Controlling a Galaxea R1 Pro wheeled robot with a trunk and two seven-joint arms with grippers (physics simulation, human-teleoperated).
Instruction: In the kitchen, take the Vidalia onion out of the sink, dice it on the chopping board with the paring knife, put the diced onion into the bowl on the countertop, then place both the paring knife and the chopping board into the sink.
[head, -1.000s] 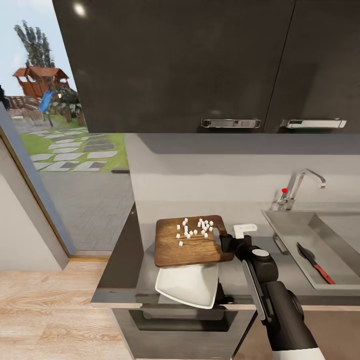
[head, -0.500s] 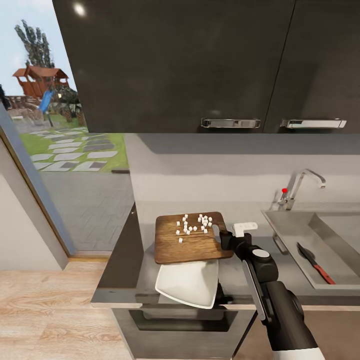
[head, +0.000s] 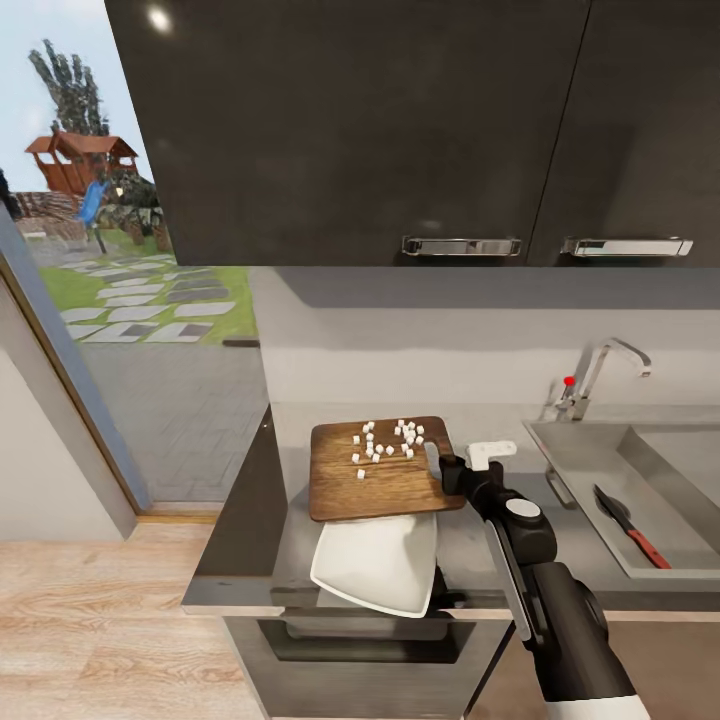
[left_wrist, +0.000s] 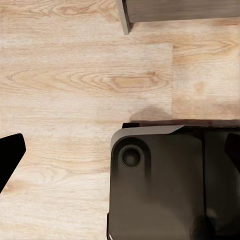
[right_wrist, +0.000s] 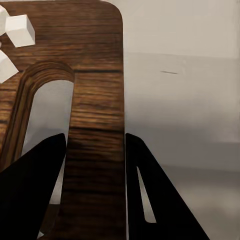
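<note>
Dicing looks finished, and the step in hand is getting the onion pieces into the bowl. The chopping board (head: 385, 470) sits near the left end of the table (head: 250, 530), its near edge overlapping the far rim of the bowl (head: 375, 568), which rests at the table's front edge. The diced onion (head: 388, 443) lies as small white cubes scattered on the far half of the board, none visible in the bowl yet. The right gripper (head: 447, 468) has hold of the board at its right edge, by the slot handle: in the right wrist view the right gripper (right_wrist: 95, 150) has its two dark jaws closed on the strip of wood between the slot and the board's edge, with a couple of onion cubes (right_wrist: 20, 30) just beyond. The board seems lifted slightly above the bowl, though how far off the table I cannot tell.

The paring knife (head: 625, 525) already lies in the sink (head: 600, 450) at the right, so that part appears done.

The left gripper (left_wrist: 120, 150) hangs over the wood floor (left_wrist: 75, 75) with its dark fingers at the frame's sides, spread wide and holding nothing.

Next, I judge, the board needs tilting toward the bowl so the cubes slide down into it; too steep or sideways a tilt could spill them over the table's front edge. After that the board goes into the sink.
</note>
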